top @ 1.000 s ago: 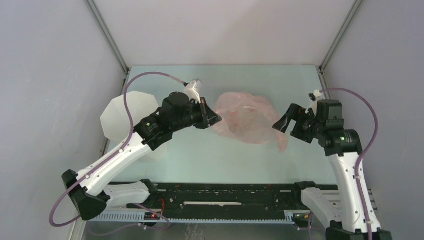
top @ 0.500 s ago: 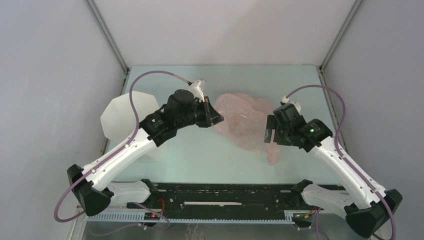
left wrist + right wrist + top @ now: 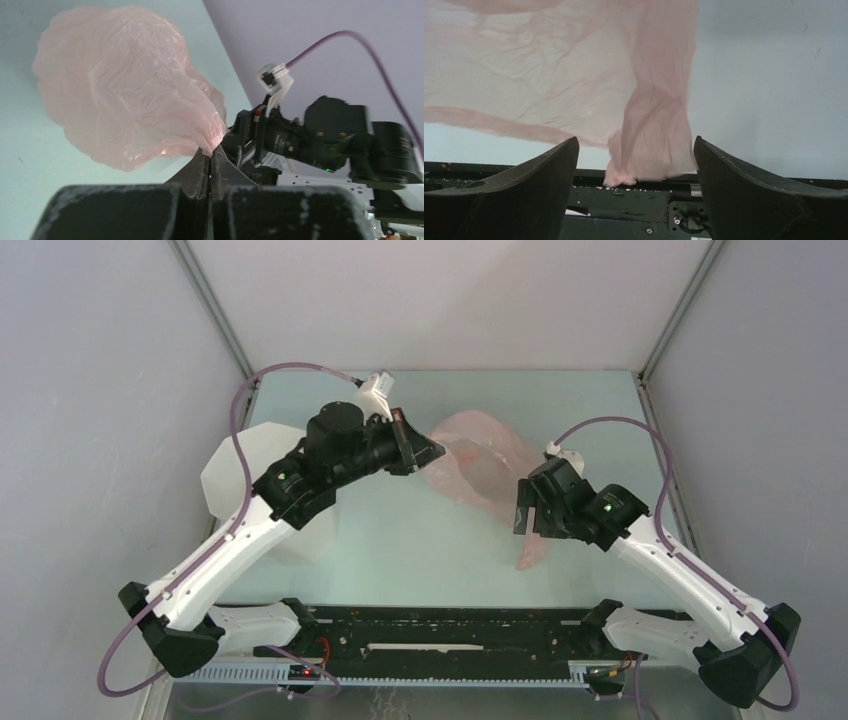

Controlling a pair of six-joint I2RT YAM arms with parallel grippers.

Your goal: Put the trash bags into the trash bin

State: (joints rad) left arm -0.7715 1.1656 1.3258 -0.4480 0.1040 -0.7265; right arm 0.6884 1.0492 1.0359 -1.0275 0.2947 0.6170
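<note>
The bag (image 3: 480, 465) is pinched by the left gripper (image 3: 209, 165), tail hung within the spread right gripper (image 3: 635, 145), seemingly for the bin (image 3: 245, 475).

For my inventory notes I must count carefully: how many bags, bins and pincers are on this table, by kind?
Pale-pink plastic bag: 1
White faceted bin: 1
Pincers: 2, the left pincer and the right pincer
Total: 4

Left claw (image 3: 209, 161) pinched tight, arm outstretched; right claw (image 3: 636, 165) (fingers wide apart) angled downward.
</note>
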